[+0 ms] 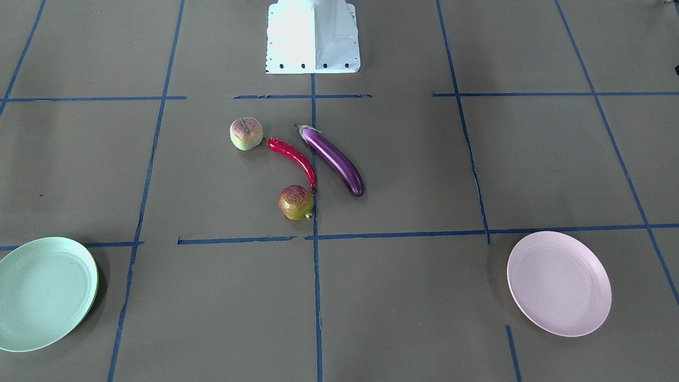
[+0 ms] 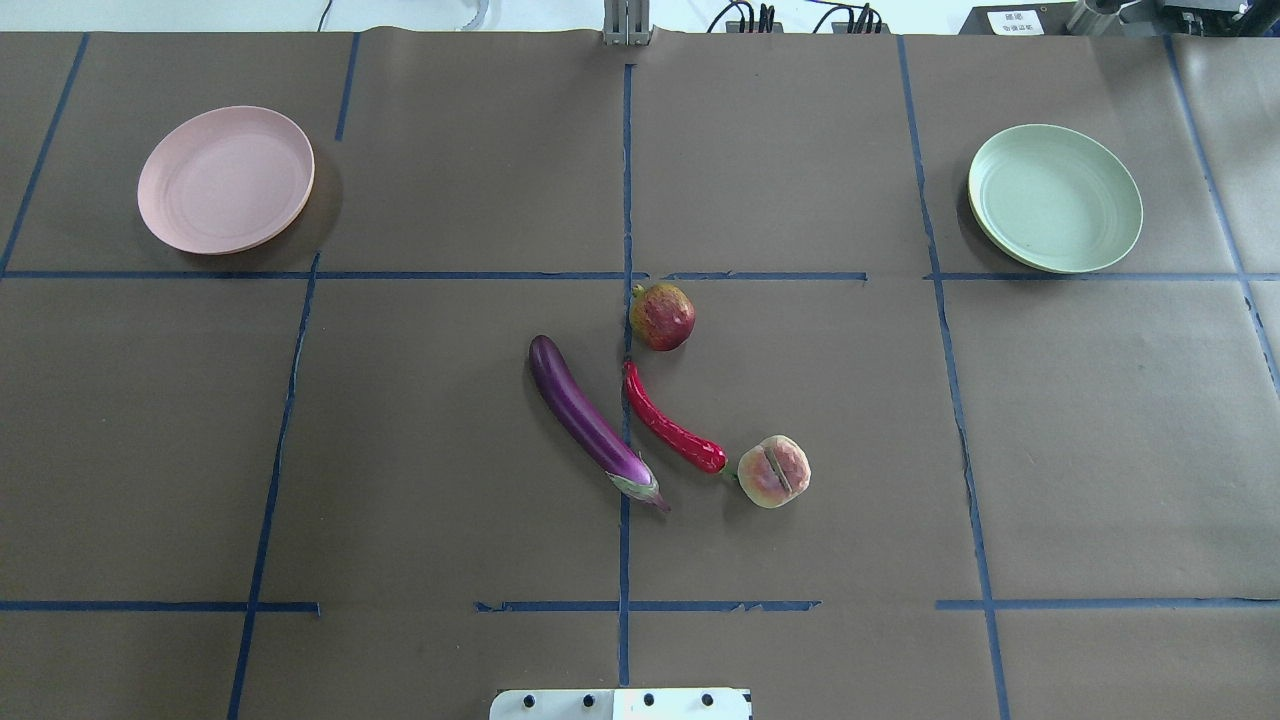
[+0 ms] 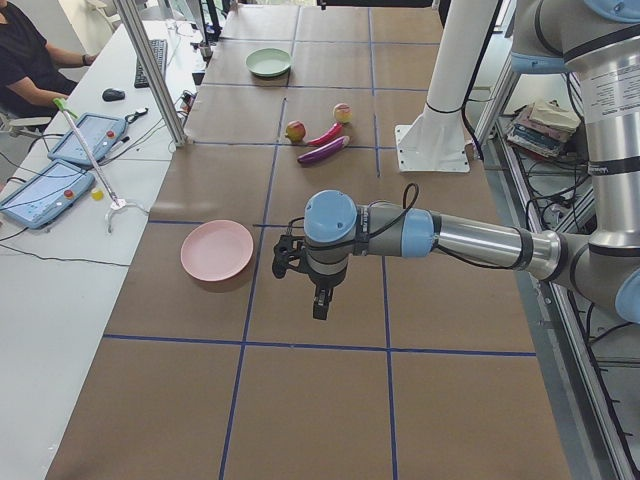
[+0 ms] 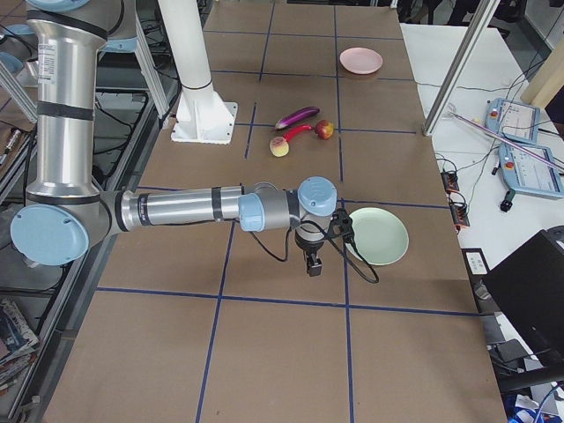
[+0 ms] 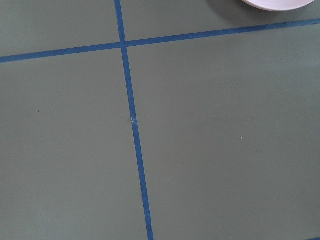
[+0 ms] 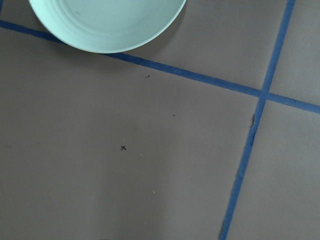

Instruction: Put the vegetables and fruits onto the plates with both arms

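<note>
The purple eggplant [image 2: 585, 415], the red chili [image 2: 670, 425], the pale peach [image 2: 774, 471] and the red-and-yellow fruit [image 2: 661, 316] lie close together at the table's middle. The pink plate [image 2: 226, 179] is far left and the mint plate [image 2: 1055, 197] far right, both bare. My left gripper [image 3: 318, 305] hangs over the table next to the pink plate [image 3: 217, 250]. My right gripper [image 4: 314, 264] hangs next to the mint plate [image 4: 376, 235]. I cannot tell whether either gripper is open or shut. Neither wrist view shows fingers.
The white robot base [image 2: 620, 703] stands at the table's near edge. Blue tape lines cross the brown table cover. An operator [image 3: 30, 60] sits at a side desk with tablets beyond the table's far side.
</note>
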Controlling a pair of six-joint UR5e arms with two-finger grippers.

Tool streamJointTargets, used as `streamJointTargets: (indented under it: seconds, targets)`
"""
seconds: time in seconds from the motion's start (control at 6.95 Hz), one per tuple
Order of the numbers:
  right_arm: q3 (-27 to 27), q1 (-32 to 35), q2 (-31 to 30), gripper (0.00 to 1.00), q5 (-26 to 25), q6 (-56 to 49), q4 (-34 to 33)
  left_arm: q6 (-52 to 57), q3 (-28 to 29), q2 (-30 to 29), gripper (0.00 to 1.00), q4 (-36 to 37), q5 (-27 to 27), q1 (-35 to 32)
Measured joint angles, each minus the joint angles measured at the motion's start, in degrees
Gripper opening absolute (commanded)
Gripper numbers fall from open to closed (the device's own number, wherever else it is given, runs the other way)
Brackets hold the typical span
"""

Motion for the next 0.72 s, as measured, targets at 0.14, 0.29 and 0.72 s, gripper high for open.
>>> streamJointTargets:
  seconds: [0.14,0.29,0.72]
  targets:
    - [1.02,-4.81,0.04,1.0,0.02,12.3,7.18,0.02,-0.05,0.0,1.0,-0.04,-0.04,0.02]
    - [1.79,-10.09,0.28,1.0,-0.02,26.0,15.21,0.08,-0.11,0.0,1.0,-0.09,-0.06,0.03]
    - [6.58,-27.09,5.02,1.0,-3.68,59.11,23.94,-0.09,-1.97,-0.03,1.0,-0.06,-0.07,0.25]
